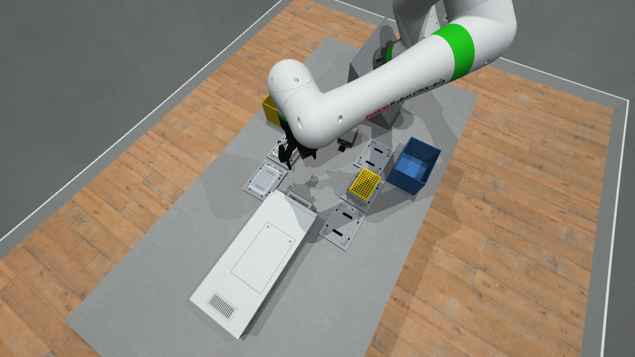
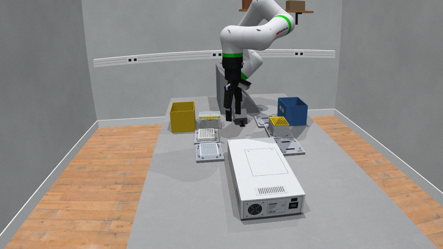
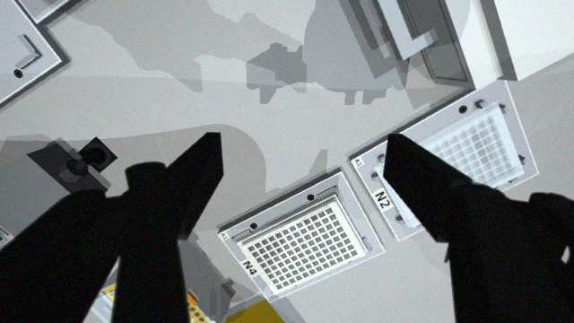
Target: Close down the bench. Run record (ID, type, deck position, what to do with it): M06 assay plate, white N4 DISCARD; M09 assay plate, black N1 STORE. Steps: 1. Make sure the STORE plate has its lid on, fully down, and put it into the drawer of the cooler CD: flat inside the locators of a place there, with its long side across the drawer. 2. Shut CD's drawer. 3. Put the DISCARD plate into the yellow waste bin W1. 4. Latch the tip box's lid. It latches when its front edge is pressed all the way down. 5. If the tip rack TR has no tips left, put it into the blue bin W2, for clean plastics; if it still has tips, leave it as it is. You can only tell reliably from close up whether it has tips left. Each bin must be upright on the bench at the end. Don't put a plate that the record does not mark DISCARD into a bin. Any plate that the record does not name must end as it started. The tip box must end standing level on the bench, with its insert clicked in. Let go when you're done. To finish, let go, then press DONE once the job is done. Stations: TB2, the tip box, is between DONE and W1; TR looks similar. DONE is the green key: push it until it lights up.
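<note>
White gridded plate [image 3: 301,243]; yellow bin [image 2: 182,116]; blue bin [image 2: 292,110]; seemingly clear plate [image 3: 471,148]

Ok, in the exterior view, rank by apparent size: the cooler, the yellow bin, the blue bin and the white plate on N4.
1. Cooler, by far the largest, though also nearest the camera.
2. Yellow bin and blue bin: these look alike, so no ranking between them.
3. White plate, smallest.
</note>
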Controlling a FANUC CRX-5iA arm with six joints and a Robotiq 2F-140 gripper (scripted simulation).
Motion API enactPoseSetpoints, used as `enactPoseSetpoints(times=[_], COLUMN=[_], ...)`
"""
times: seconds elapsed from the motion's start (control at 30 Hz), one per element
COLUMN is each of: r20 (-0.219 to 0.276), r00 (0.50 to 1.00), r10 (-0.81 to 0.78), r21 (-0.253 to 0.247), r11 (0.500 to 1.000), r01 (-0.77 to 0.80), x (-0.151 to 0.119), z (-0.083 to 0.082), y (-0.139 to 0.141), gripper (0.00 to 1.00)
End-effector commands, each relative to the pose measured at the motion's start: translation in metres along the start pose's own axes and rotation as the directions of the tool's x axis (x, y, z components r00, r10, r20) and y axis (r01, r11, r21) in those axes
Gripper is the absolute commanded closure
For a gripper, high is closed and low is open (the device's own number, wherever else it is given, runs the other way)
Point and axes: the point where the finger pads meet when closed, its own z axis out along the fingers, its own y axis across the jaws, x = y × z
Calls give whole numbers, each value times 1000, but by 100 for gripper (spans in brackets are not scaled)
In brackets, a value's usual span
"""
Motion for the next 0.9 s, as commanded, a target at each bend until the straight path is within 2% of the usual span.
enactPoseSetpoints(times=[0.0, 0.2, 0.4, 0.47, 0.67, 0.87], r20=[4, 3, 3, 3, 2, 2], r00=[992, 948, 866, 866, 749, 603], r10=[123, 318, 500, 500, 662, 798], r21=[-2, -2, -3, -3, -4, -4], r11=[992, 948, 866, 866, 749, 603], r01=[-123, -318, -500, -500, -662, -798], x=[-14, -38, -62, -62, -86, -110], z=[-2, -4, -6, -6, -8, -10], y=[2, 3, 4, 4, 5, 7], gripper=[30, 30, 30, 30, 30, 30])
